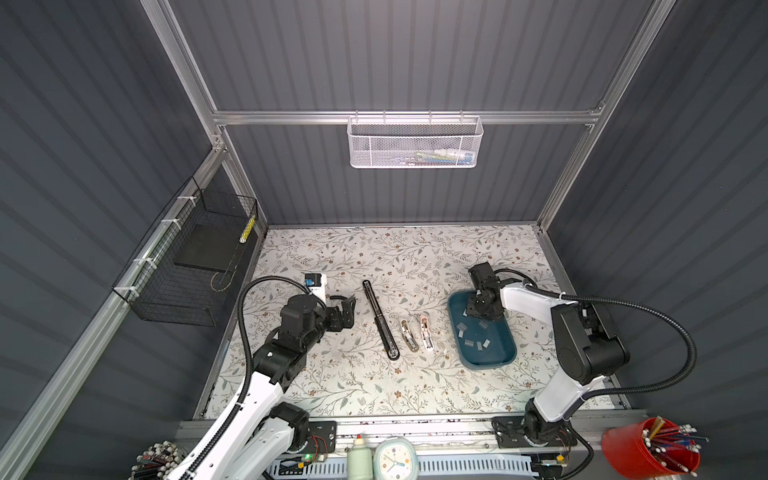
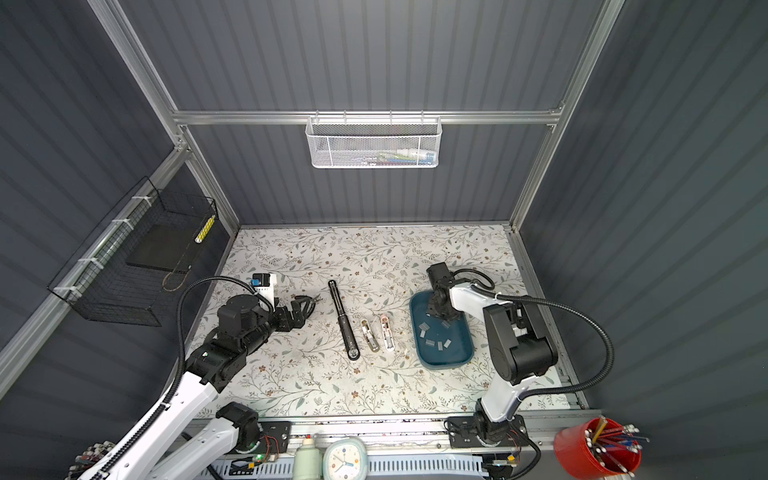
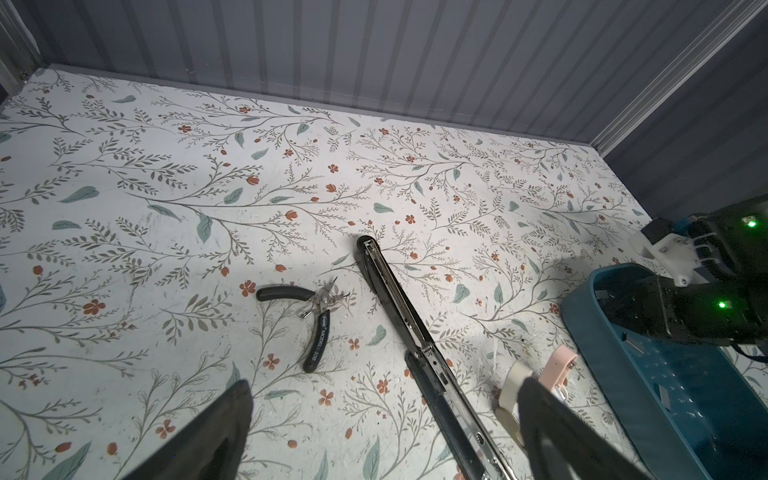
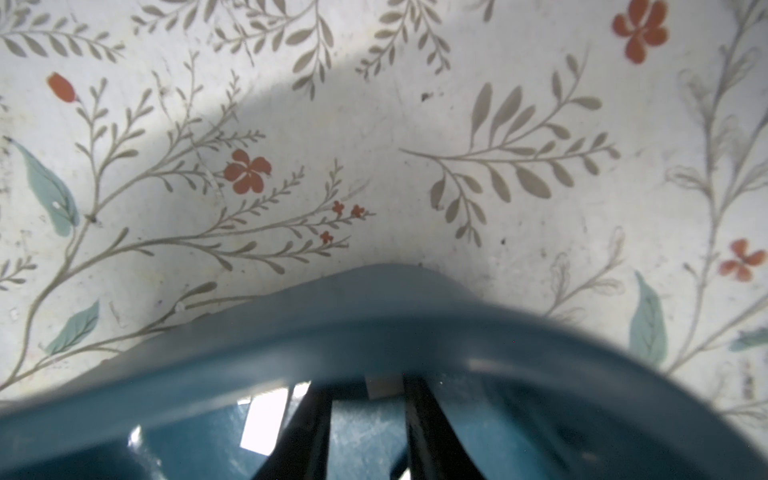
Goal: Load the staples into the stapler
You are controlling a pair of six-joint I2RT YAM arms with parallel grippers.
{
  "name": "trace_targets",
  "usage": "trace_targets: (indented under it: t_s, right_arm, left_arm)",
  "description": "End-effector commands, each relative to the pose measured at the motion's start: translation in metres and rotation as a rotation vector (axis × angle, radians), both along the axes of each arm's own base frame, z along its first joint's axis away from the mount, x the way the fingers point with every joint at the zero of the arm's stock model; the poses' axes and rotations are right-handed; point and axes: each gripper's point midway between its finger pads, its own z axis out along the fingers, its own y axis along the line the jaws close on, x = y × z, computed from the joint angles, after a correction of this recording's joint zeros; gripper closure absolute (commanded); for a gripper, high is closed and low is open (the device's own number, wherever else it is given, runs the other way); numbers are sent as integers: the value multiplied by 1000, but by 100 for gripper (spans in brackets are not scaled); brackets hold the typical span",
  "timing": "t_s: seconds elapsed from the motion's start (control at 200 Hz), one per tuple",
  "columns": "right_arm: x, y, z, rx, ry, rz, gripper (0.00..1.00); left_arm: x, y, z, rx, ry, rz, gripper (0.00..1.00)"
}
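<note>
While the staples (image 1: 468,343) lie loose in the blue tray (image 1: 484,365), I see none in the long black stapler (image 1: 380,320) lying open nearby, so the loading is all left to do. The right gripper (image 4: 368,399) dips into the tray by one strip; I cannot tell if it pinches. The left gripper (image 3: 384,382) hangs wide open.

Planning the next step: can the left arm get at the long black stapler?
Probably yes: the open left gripper hovers beside the black stapler; only low pliers lie near.
</note>
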Motion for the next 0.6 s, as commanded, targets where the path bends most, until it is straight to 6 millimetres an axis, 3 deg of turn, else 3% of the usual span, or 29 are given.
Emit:
trace_targets:
  t_s: [0.0,0.415,0.545,0.595]
  right_arm:
    - [-6,-1,-3,-3,35,3,70]
    - [-12,-3,-4,-8,52,11,80]
    - [-13,-4,-4,-16,52,4,80]
    - [-13,-7,-4,-26,54,-3,75]
  left_arm:
    - [-2,0,-3,5,6,-12,0]
    - [6,-3,-1,15,-13,-18,1]
    - [7,-4,-1,14,-15,-18,1]
    - [7,-4,-1,14,-15,-19,1]
